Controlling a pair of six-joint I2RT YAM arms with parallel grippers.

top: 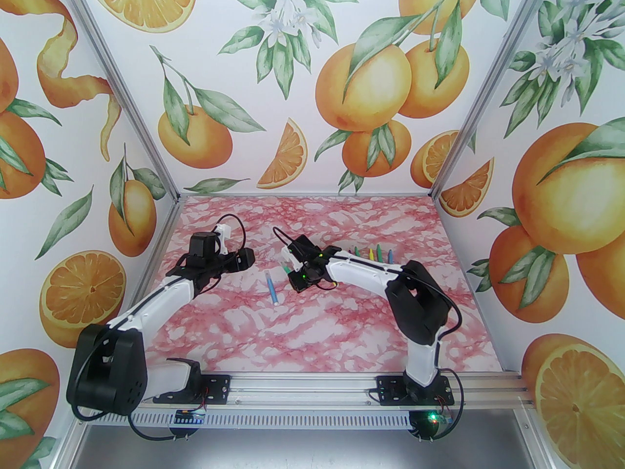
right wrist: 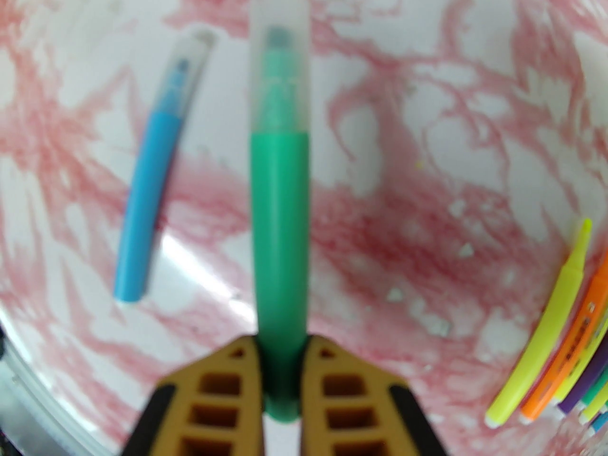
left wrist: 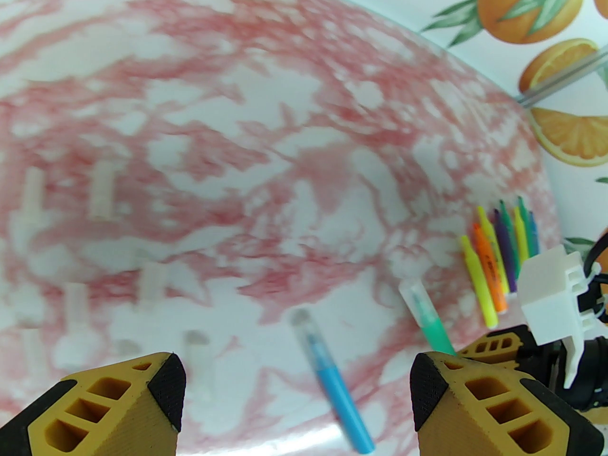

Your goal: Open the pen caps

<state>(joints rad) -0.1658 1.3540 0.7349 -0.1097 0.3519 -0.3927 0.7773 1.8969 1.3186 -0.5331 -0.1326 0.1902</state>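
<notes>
Barrel of the green pen (right wrist: 279, 235) is clamped in the right fingers (right wrist: 223, 387) near the desk's (top: 342, 320) middle, clear cap (right wrist: 279, 64) pointing left, seemingly so the left fingers (left wrist: 475, 397), spread apart nearby, can pull it off.

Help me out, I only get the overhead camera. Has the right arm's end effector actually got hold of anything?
Observer: Yes. Its wrist camera shows the right end effector shut on the green pen, gripping the back end of the barrel.
Visitor: Is the cap off that pen?
Observer: No. The clear cap is on and covers the tip.
Visitor: And the other arm?
Observer: The left end effector is open with nothing between its fingers. The capped blue pen lies on the table beyond them.
</notes>
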